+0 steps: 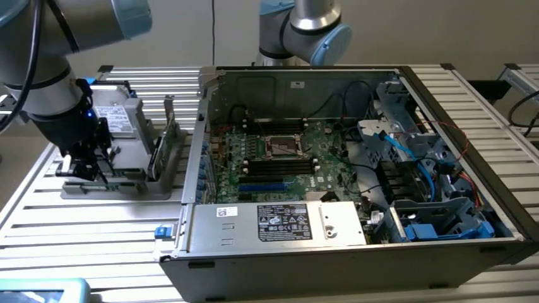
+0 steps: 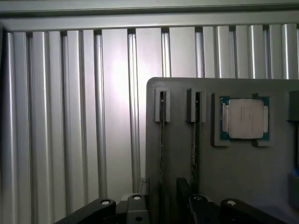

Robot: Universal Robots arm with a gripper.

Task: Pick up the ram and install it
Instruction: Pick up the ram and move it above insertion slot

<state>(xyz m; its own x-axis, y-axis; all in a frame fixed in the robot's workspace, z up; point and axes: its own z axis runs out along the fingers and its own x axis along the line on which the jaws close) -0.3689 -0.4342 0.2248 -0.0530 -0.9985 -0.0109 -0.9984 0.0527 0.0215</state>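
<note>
The gripper (image 1: 84,168) hangs low over the end of a grey tray (image 1: 126,184) that sits on the ribbed metal table (image 1: 84,221), at the exterior view's left. In the wrist view the jaws stand apart with a clear gap between them, holding nothing. The ram (image 2: 161,135) stands on edge in a slot of the tray, and its thin edge runs straight toward that gap. I cannot tell whether the jaws touch it. A second stick (image 2: 195,140) stands in the next slot just beside it, and a square silvery chip (image 2: 244,119) lies in a pocket beyond that. The open computer case (image 1: 337,252) lies just beside the tray, at the exterior view's right, its motherboard (image 1: 324,148) showing long black slots (image 1: 278,168).
</note>
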